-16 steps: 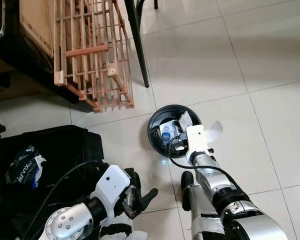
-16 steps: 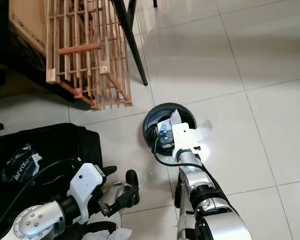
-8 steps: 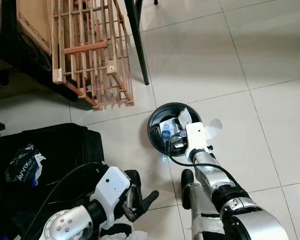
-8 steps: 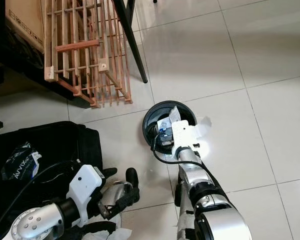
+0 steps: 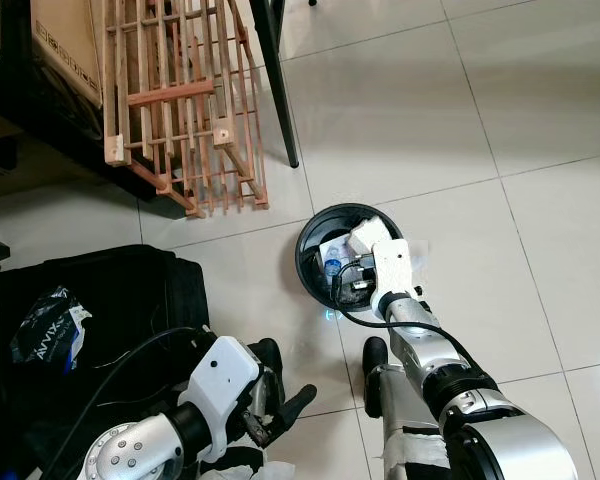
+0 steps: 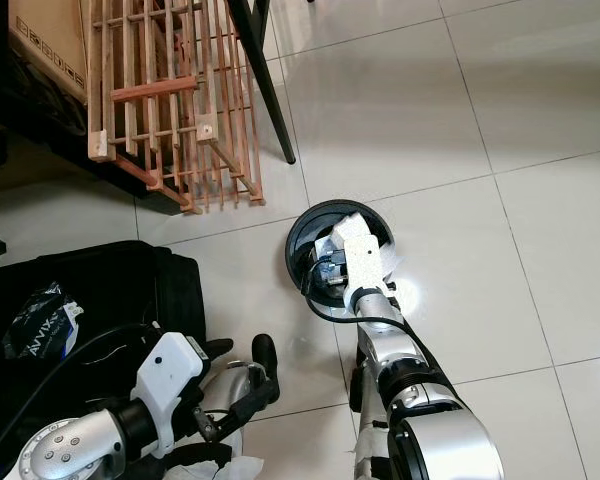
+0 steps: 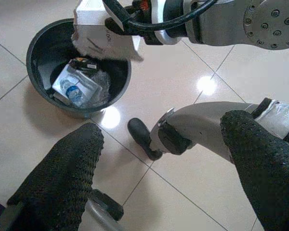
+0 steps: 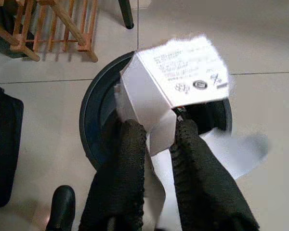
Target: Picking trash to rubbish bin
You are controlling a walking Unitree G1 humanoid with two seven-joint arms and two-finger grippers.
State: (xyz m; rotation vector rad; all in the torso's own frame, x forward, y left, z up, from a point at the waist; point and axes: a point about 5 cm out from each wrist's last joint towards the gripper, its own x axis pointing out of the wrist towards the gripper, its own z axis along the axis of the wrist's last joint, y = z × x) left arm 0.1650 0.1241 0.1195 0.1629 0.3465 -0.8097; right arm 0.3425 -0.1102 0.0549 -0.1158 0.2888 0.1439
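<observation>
— Where are we on the trash run?

— I've got the right gripper (image 8: 156,144) pinching a white box (image 8: 178,82), and I'm holding it over the bin (image 6: 302,240). The bin sits on the floor tiles near a wooden rack (image 6: 170,110) and already has some wrappers and a small bottle in it.

— So this is the drop?

— I'd say so. The box looks to be above the opening, though partly toward the rim, so I'd nudge it inward, then spread the fingers and let it fall.

— And the left arm?

— The left gripper (image 7: 154,159) hangs low with its fingers spread, holding nothing, near the black bag (image 5: 100,300).
</observation>
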